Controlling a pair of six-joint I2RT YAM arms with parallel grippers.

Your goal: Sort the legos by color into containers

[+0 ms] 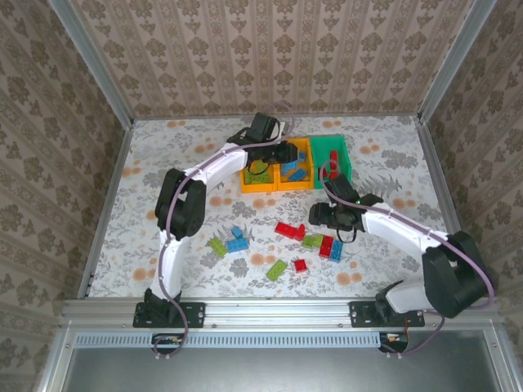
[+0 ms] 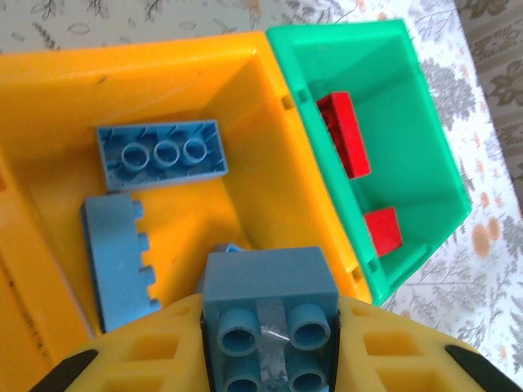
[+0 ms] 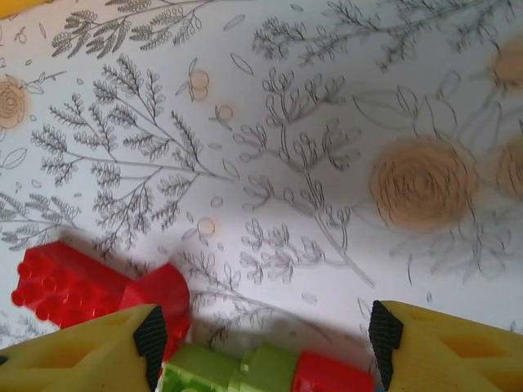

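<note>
At the bottom of your left wrist view, a blue brick [image 2: 270,282] sits clamped in the left gripper [image 2: 268,347], above the orange-yellow bin [image 2: 245,98], which holds other blue bricks [image 2: 162,153]. The green bin [image 2: 351,33] at right holds two red ones [image 2: 343,135]. Your right gripper [image 3: 265,339] stands wide, in the air near a lime brick [image 3: 216,371] and a red brick [image 3: 331,377] on the table [image 3: 327,122].

I see a white floral-printed tabletop [image 1: 155,175] carrying three open plastic bins in a row toward its far side: two orange-yellow bins [image 1: 260,189] and one green bin [image 1: 346,163]. Nearer my side, small studded plastic bricks lie scattered: red bricks [image 1: 288,230], blue bricks [image 1: 238,243], lime-green bricks [image 1: 276,269].
</note>
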